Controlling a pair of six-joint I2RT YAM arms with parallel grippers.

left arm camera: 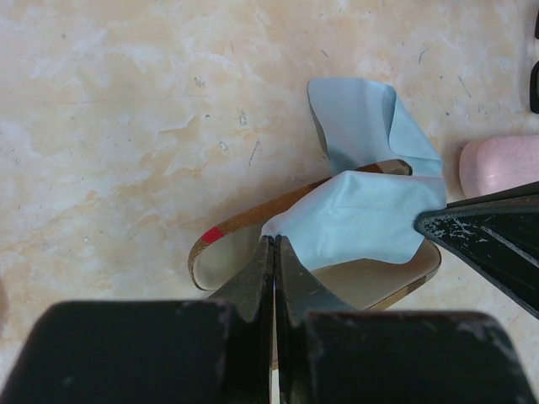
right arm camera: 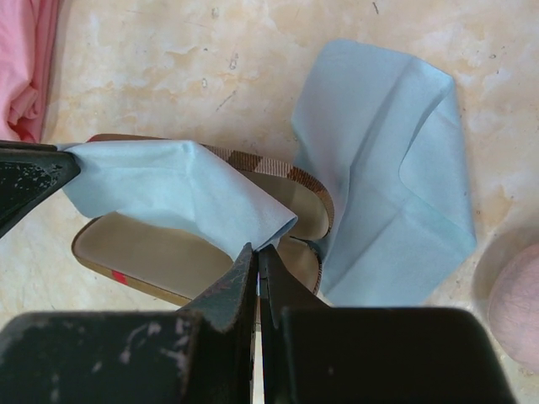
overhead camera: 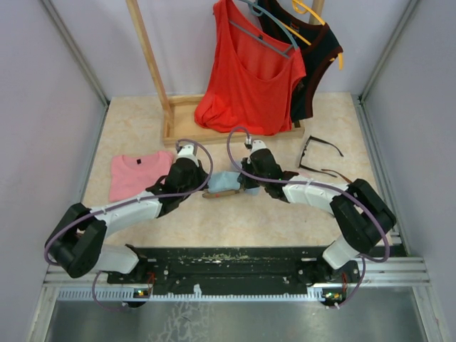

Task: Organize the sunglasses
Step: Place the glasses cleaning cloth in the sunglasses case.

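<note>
Top external view shows a marbled beige table [overhead camera: 142,128] with a wooden rack [overhead camera: 149,57] at the back, a red top [overhead camera: 249,71] hanging from it, and a folded pink shirt [overhead camera: 135,174] at the left. At mid-table an open brown plaid case [right arm camera: 152,252] lies under a light blue cloth [left arm camera: 362,215], with a pink case [left arm camera: 497,164] just beside it. The left gripper [left arm camera: 274,252] has its fingers pressed together on one edge of the cloth. The right gripper [right arm camera: 257,257] pinches the opposite edge. The sunglasses lie apart at the right of the table, untouched: a black-framed pair [overhead camera: 324,144].
</note>
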